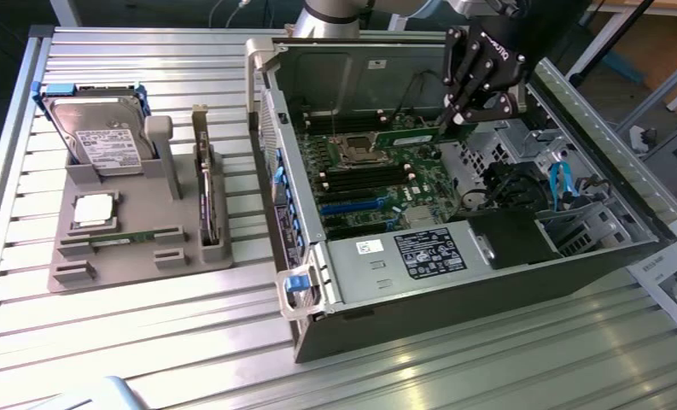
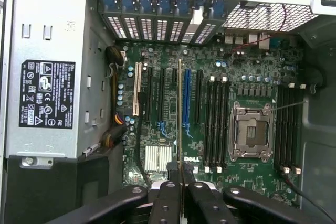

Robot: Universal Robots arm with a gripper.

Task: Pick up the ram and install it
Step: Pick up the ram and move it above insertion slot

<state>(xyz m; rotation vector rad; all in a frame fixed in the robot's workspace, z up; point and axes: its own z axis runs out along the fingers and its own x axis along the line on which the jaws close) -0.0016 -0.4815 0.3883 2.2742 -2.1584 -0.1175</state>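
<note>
Above DELL-marked motherboard (image 2: pixel 252 85), ram (image 2: pixel 180 108) in tool (image 2: pixel 180 176)

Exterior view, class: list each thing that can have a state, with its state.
gripper, shut on the ram
ram, held over the motherboard
computer case, side open
hard drive, upright in the grey holder
processor chip, lying flat in holder
expansion card, standing on edge in holder

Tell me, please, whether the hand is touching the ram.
Touching. The wrist view shows the hand closed on the ram, which is seen edge-on, with no gap on either side.
</note>
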